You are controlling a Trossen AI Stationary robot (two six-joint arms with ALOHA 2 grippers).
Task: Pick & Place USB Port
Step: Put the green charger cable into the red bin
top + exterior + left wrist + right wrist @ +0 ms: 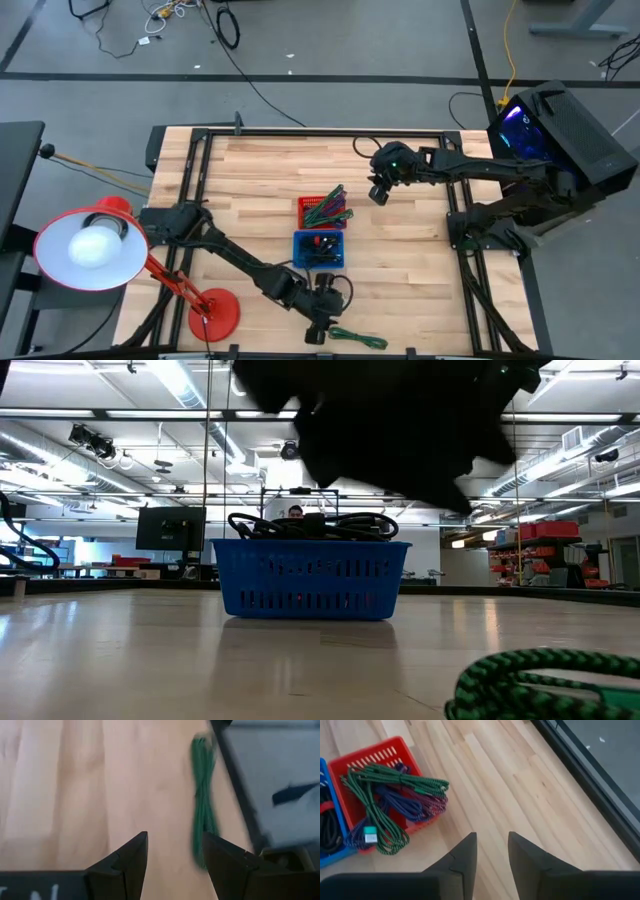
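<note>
Green cable [358, 338]: lies loose on the table, just beyond the left gripper [172, 851], whose fingers are apart, empty.
Right gripper [491, 847]: open, waiting beside the red basket [395, 750].
Left to do: grasp, carry, place.

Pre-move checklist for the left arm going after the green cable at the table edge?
1. Left end effector open, nothing between its fingers: ok.
2. Green cable lies free on the table, apart from the blue basket: ok.
3. Fingers astride the cable: not ok; it lies ahead and to one side.
4. Room to the table frame beside the cable: cannot tell.
5. Right end effector out of the way, beside the red basket: ok.
</note>
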